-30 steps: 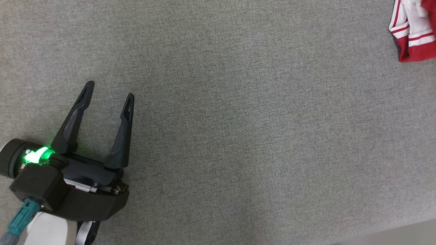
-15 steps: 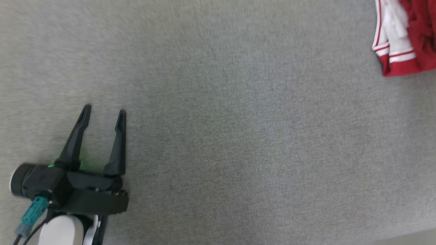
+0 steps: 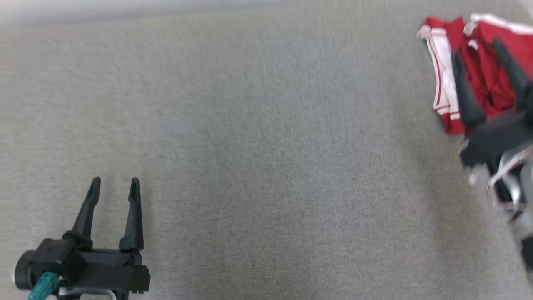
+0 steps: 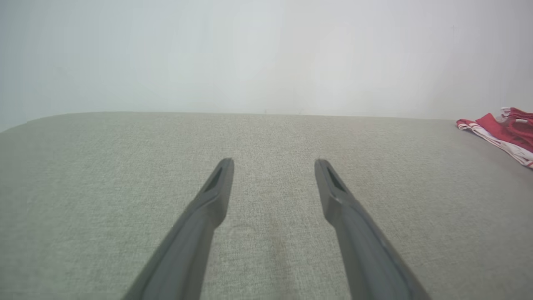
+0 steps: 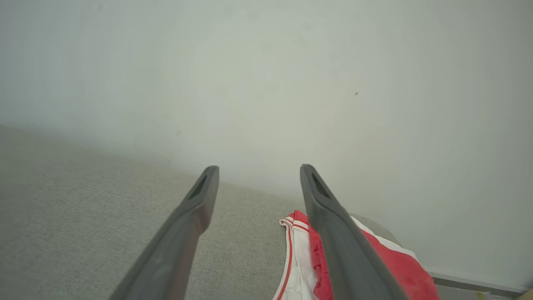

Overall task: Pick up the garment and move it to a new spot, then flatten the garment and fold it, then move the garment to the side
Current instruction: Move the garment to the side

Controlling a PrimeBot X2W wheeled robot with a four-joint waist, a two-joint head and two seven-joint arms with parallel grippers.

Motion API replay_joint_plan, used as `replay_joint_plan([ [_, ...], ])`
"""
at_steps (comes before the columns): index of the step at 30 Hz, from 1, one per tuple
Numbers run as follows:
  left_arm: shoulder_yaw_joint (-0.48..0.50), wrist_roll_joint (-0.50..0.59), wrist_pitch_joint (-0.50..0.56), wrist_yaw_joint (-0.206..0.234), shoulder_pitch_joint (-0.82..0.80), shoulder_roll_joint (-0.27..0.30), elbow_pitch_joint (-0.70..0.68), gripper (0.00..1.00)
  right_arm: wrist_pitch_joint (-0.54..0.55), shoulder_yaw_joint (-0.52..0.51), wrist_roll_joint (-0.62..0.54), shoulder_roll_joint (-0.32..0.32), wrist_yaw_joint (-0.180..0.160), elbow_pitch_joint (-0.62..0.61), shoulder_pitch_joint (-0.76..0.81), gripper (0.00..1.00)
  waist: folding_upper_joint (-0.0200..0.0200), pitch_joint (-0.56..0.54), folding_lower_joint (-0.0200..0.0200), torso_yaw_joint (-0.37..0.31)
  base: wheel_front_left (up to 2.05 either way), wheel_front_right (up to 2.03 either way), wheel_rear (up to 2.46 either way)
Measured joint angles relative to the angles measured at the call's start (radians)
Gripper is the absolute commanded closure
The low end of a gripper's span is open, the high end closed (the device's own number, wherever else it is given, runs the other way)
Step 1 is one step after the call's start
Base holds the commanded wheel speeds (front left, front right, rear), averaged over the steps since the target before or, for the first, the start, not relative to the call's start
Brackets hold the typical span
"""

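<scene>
Garment (image 3: 443, 79) is red with white striped trim, loosely folded in a wrinkled bundle on the grey fabric tabletop (image 3: 266, 150), at about 2 o'clock in the head view near the far edge. Right gripper (image 3: 476, 49) sits at 3 o'clock, blurred, jaws spread wide and empty, fingers over the garment; contact can't be told. Left gripper (image 3: 115, 181) is at 8 o'clock, well apart from the garment, jaws parted with nothing held.

Black left end effector (image 3: 115, 181) with tapered fingers (image 3: 133, 216), teal connector (image 3: 41, 285).
</scene>
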Motion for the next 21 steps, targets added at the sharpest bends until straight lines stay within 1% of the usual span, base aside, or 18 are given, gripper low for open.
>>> replay_joint_plan([
  [3,0.006,0.0,0.0,-0.001,0.011,-0.014,0.013,0.0,-0.009,-0.068,-0.022,0.054,0.0,-0.055,0.123,0.0,0.0,-0.046,0.0,0.015,0.0,0.0,0.0],
  [7,0.012,0.001,0.0,-0.001,0.031,-0.021,0.027,0.0,-0.007,-0.109,-0.043,0.137,0.0,-0.136,0.272,0.0,-0.0001,-0.099,-0.0001,0.038,0.0,0.0,0.0],
  [13,0.024,0.005,0.0,-0.008,0.059,-0.035,0.041,0.0,-0.022,-0.185,-0.06,0.245,0.0,-0.245,0.475,0.0,-0.0001,-0.161,-0.0002,0.074,0.0,0.0,0.0],
  [18,0.033,0.009,0.0,-0.01,0.073,-0.04,0.054,0.0,-0.036,-0.208,-0.085,0.321,0.0,-0.306,0.598,0.0,-0.0001,-0.192,0.0,0.106,0.0,0.0,0.0],
  [21,0.034,0.009,0.0,-0.015,0.085,-0.043,0.066,0.0,-0.049,-0.217,-0.094,0.352,0.0,-0.326,0.656,0.0,-0.0001,-0.21,0.0,0.12,0.0,0.0,0.0],
])
